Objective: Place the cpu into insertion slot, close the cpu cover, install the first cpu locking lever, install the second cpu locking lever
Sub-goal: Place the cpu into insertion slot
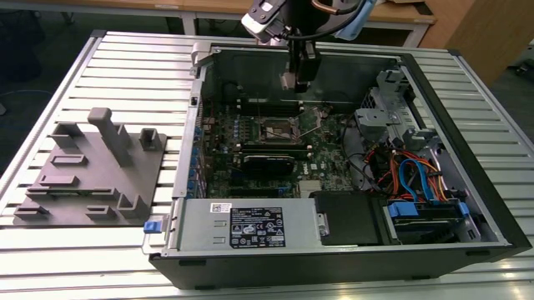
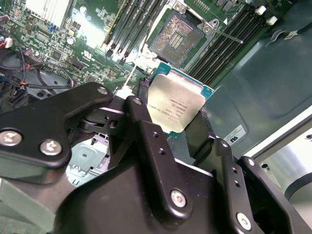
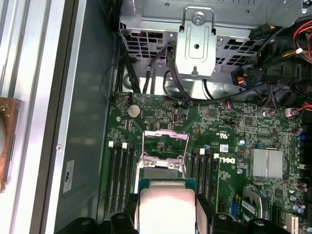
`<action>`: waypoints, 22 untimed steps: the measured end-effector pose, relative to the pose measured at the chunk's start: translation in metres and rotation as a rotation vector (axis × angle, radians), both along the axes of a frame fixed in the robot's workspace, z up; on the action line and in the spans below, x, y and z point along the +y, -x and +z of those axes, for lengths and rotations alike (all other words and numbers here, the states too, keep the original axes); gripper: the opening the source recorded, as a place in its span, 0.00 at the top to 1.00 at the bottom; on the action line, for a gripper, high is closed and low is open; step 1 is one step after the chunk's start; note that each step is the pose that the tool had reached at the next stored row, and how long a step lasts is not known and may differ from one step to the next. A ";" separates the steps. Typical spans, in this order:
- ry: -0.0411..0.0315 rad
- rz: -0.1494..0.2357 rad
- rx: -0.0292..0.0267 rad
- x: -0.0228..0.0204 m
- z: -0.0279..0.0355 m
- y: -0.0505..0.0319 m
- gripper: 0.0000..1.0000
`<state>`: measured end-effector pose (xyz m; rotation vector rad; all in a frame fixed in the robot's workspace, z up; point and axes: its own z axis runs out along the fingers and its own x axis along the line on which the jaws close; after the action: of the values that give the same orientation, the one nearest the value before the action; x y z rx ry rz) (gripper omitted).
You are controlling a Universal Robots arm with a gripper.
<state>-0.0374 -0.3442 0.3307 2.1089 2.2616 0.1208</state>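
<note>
My gripper (image 1: pixel 299 82) hangs inside the open computer case, above the far part of the motherboard. It is shut on the cpu (image 2: pixel 175 106), a flat square chip with a silver top and a green rim, pinched at two opposite sides by black fingers (image 2: pixel 139 117). The cpu (image 3: pixel 167 208) also shows in the first wrist view. The insertion slot (image 2: pixel 178 34) lies open below it with its contact field bare; in the exterior view the insertion slot (image 1: pixel 279 130) sits mid-board. The cpu cover (image 3: pixel 165 142) stands swung up at the socket's edge. A thin locking lever (image 2: pixel 228 35) sticks out beside the socket.
Black memory slots (image 2: pixel 129 27) flank the socket. A grey power supply box (image 1: pixel 242 226) sits at the case's near side, and a drive cage with coloured cables (image 1: pixel 417 169) at the exterior view's right. A grey fixture plate (image 1: pixel 92 175) lies on the slatted table at the left.
</note>
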 end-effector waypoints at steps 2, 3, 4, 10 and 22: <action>0.0000 0.000 0.0000 0.0000 -0.0018 0.0000 0.46; 0.0000 0.000 0.0000 0.0000 -0.0027 0.0000 0.46; 0.0000 0.000 0.0001 0.0000 -0.0034 0.0000 0.46; 0.0000 0.000 0.0001 0.0000 -0.0045 0.0000 0.46; 0.0000 0.000 0.0000 0.0000 -0.0097 0.0000 0.46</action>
<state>-0.0374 -0.3442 0.3210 2.1089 2.2617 0.1208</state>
